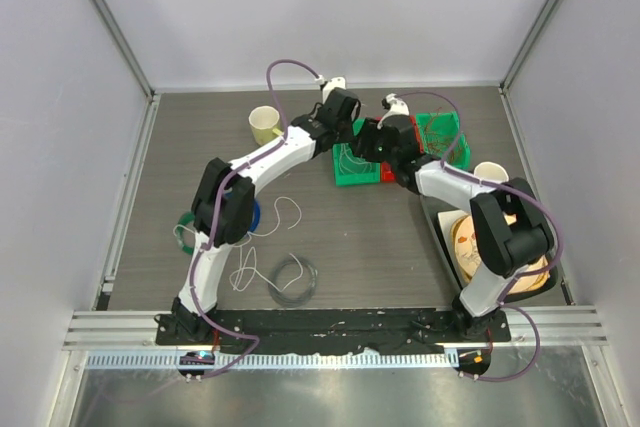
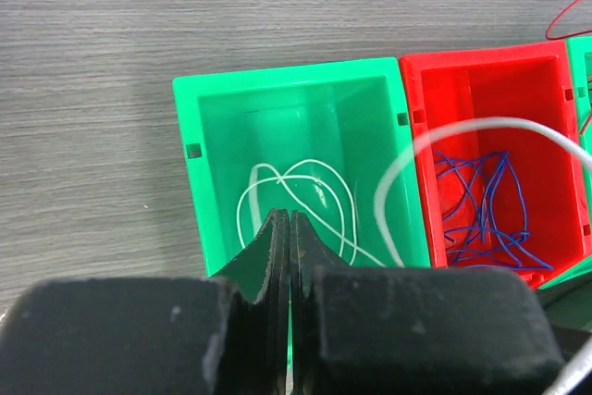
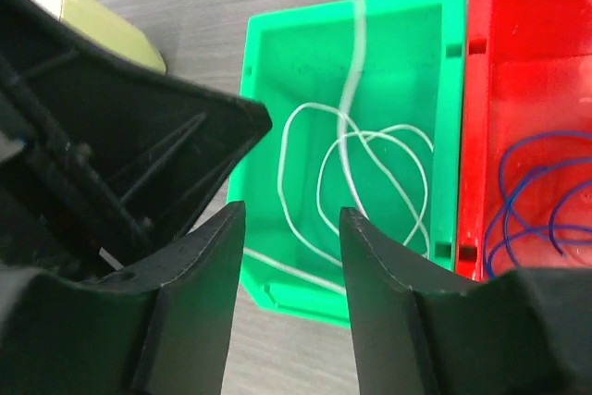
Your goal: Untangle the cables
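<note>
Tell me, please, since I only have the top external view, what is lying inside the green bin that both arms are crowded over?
Observer: On the left wrist view, the green bin holds white cable lying in loose, overlapping loops.
Operator: Thank you. And what is in the red bin beside it?
Observer: The red bin holds a tangle of blue cable.
Operator: Is the right end effector open?
Observer: Yes. Its own camera shows the right end effector with its fingers apart above the green bin, gripping nothing.
</note>
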